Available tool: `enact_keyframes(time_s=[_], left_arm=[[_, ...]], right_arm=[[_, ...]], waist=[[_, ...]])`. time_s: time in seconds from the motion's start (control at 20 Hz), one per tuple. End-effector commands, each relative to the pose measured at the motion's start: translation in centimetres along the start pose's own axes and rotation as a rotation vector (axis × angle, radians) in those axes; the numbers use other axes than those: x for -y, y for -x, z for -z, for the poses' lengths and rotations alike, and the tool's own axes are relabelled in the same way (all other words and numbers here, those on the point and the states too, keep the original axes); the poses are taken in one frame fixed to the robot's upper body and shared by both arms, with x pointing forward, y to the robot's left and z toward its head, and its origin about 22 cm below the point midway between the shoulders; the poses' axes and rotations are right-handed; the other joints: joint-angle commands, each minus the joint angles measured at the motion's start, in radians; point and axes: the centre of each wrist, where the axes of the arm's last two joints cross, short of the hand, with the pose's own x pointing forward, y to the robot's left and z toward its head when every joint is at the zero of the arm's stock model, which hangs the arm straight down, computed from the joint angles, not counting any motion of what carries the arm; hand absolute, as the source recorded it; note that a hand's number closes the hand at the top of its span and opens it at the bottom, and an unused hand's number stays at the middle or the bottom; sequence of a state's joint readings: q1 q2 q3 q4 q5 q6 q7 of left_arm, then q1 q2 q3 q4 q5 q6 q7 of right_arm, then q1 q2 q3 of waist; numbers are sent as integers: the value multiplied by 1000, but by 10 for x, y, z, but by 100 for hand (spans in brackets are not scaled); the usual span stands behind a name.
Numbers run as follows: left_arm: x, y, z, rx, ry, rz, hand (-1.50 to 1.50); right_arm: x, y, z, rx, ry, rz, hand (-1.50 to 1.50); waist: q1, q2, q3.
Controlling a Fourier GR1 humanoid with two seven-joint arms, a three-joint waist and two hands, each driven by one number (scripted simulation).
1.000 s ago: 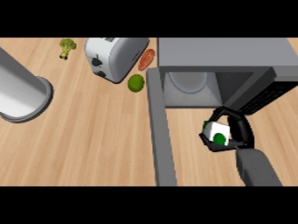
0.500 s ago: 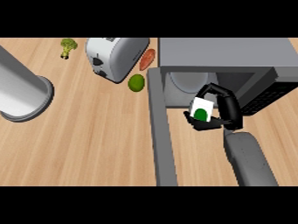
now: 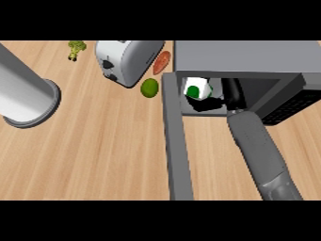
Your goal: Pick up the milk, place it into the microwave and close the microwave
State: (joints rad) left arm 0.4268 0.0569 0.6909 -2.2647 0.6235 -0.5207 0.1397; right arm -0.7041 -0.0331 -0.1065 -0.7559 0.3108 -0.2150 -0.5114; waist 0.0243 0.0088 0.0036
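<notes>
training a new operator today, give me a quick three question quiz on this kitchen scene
1. True or false: the microwave door is shut.
2. What does the right hand hold? A) the lime B) the milk C) the toaster
3. Which small green round thing lies on the counter between the toaster and the microwave?

Key
1. False: the door stands open, swung out toward the view's lower edge.
2. B: the fingers curl round the milk, which is at the mouth of the microwave's cavity.
3. The lime.
</notes>
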Motion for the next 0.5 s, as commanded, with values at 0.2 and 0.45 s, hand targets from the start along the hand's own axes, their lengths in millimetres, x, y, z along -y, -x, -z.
enact_keyframes(time_s=[0.2, 0.45], left_arm=[[-3, 6, 4, 4, 15, -16, -150], [3, 13, 13, 6, 42, -44, -150]], right_arm=[[-2, -5, 41, -21, 56, -181, 150], [1, -4, 49, -50, 122, -213, 150]], waist=[[34, 10, -2], [48, 21, -2]])
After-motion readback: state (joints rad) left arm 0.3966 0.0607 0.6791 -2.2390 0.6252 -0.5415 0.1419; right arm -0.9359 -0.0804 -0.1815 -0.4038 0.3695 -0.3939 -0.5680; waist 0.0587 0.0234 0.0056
